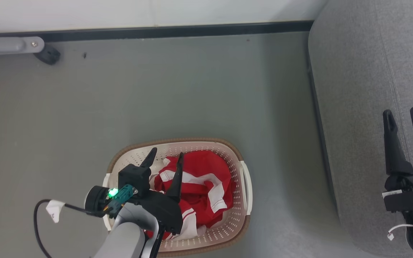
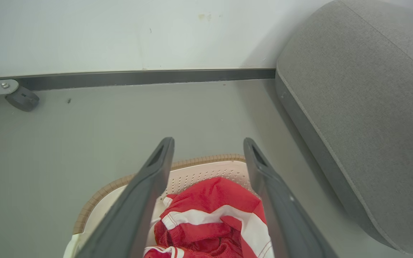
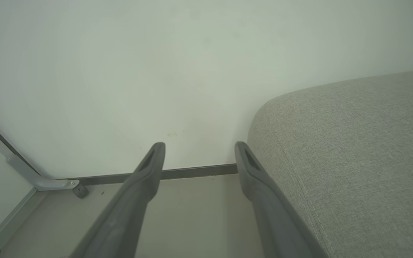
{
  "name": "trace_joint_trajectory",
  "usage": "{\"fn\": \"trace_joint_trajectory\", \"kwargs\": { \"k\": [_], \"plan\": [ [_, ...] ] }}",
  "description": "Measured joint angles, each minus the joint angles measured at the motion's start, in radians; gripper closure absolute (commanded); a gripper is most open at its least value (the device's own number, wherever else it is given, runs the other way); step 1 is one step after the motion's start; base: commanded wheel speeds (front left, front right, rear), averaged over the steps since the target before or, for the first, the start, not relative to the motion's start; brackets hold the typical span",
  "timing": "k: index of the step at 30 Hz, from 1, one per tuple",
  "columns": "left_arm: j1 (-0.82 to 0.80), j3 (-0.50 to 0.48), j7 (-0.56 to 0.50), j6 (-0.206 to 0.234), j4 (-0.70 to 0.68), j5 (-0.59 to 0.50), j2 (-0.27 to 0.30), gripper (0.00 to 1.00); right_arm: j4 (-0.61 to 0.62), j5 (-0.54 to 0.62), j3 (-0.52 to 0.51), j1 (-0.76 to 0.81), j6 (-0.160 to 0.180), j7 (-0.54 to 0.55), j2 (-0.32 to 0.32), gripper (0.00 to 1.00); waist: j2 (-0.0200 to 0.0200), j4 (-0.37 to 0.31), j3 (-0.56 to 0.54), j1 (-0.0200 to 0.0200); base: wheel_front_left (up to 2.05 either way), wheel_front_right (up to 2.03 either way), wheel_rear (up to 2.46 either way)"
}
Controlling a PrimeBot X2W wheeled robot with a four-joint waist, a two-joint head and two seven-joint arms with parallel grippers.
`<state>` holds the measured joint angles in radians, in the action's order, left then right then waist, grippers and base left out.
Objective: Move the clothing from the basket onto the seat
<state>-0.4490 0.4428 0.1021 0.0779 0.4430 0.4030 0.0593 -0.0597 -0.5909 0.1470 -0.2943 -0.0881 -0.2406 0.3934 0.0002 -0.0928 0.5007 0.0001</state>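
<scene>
Left gripper point(image 1: 167, 152) over the left part of an oval cream plastic basket point(image 1: 192, 140) with perforated walls and a brown woven-look rim, set on a grey-green floor point(image 1: 156, 93). Two long dark fingers spread wide apart, nothing clamped between them. Seen from the left wrist, left gripper point(image 2: 208, 141) above a crumpled heap of soft red clothing point(image 2: 210, 200) with white stripes and white-trimmed hems, below and between the fingers, inside the basket point(image 2: 206, 159). Touching the fingers or not: impossible to tell. From the head, same red and white heap point(image 1: 199, 172) just right of and beneath that gripper, across the middle of the basket.

Well to the right of the left gripper, a large grey fabric-upholstered seat cushion point(image 2: 364, 107) with rounded edges and visible seams. Ahead and to its left, by the pale wall, a grey metal bar point(image 1: 9, 45) ending at a small black caster point(image 1: 48, 55).

Right gripper point(image 1: 401, 111) well apart from the basket, above the seat point(image 1: 357, 89). Fingers parted, empty between. From the right wrist, right gripper point(image 3: 199, 145) with the seat point(image 3: 353, 143) to the right of and under its right finger, wall and dark skirting ahead.
</scene>
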Motion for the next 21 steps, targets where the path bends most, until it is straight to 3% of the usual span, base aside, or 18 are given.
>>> {"fn": "trace_joint_trajectory", "kwargs": {
  "k": [21],
  "plan": [
    [-0.195, 0.105, -0.088, -0.035, 0.272, 0.000, -0.013, 0.00, 0.056, -0.069, -0.003, -0.146, -0.023, -0.008, -0.002, 0.00, 0.0000, -0.058, 0.171, 0.0000, 0.00, 0.00, 0.00]
  ]
}}
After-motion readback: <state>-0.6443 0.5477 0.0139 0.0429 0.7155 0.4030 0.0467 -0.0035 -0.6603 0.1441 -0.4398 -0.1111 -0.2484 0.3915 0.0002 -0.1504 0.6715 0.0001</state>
